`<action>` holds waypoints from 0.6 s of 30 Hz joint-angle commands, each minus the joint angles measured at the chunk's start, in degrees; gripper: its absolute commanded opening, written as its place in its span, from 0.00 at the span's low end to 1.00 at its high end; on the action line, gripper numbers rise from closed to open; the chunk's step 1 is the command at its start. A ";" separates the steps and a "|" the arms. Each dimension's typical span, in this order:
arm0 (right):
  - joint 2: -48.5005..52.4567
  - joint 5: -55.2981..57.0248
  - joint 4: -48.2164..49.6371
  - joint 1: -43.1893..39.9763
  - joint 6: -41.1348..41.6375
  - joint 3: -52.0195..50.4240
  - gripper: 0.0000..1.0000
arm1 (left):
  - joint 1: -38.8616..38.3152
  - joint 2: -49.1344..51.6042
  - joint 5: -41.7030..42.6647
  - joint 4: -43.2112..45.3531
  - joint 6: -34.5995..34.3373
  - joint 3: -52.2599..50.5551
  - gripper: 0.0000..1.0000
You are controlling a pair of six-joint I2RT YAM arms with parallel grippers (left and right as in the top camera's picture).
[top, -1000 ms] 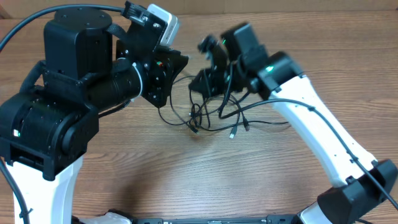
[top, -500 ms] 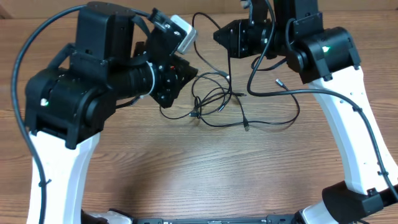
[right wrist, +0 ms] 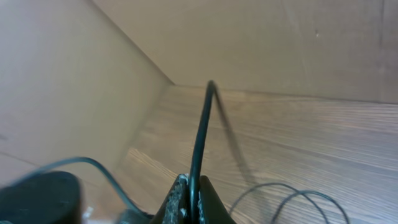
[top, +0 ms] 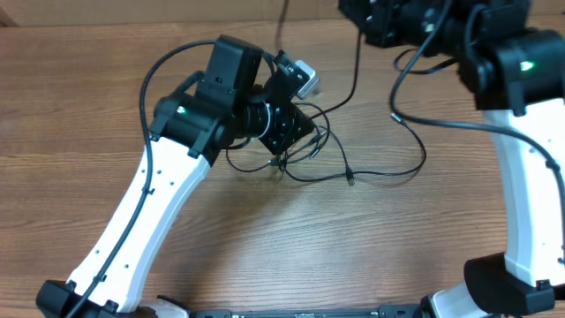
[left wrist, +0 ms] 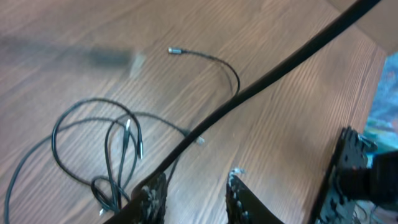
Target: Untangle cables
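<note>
The cables (top: 305, 152) lie as a loose black tangle on the wooden table mid-frame, and one strand runs out to a plug end (top: 394, 115) on the right. My left gripper (top: 284, 150) sits well above the tangle's left side. In the left wrist view its jaws (left wrist: 196, 193) stand open with bare wood between them. A taut strand (left wrist: 267, 81) crosses by the left fingertip, and loops (left wrist: 106, 143) lie to the left. My right gripper (top: 364, 25) is raised at the back right. It is shut (right wrist: 194, 194) on a single cable (right wrist: 202, 130) that rises from its jaws.
A cardboard wall (top: 177, 11) closes the table's far side, close behind the right gripper (right wrist: 280, 37). The white link of the left arm (top: 141, 212) crosses the front left, and the right arm's link (top: 530, 203) stands at the right edge. A loose plug (left wrist: 174, 50) lies on the wood.
The right arm has lifted back and to the right, drawing its cable out of the tangle. The left arm has stretched out and come down toward the tangle, and its jaws have parted.
</note>
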 commanded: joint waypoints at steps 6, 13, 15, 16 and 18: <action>-1.55 -22.51 6.19 -3.82 10.34 1.70 0.04 | -0.90 -0.52 2.27 8.72 -0.79 -5.73 0.35; -1.55 -36.13 17.51 -3.82 21.66 1.70 0.04 | -1.38 0.13 0.33 10.45 -0.22 -6.27 0.33; -1.55 -39.52 22.88 -3.82 26.67 1.70 0.04 | -1.38 0.81 0.26 11.32 -0.22 -6.54 0.35; -1.55 -41.00 25.88 -3.82 29.51 1.70 0.04 | -1.40 1.44 0.28 12.00 -0.39 -6.73 0.33; -1.55 -42.91 30.77 -3.82 33.51 1.70 0.04 | -1.44 2.58 0.24 12.59 -1.33 -6.80 0.04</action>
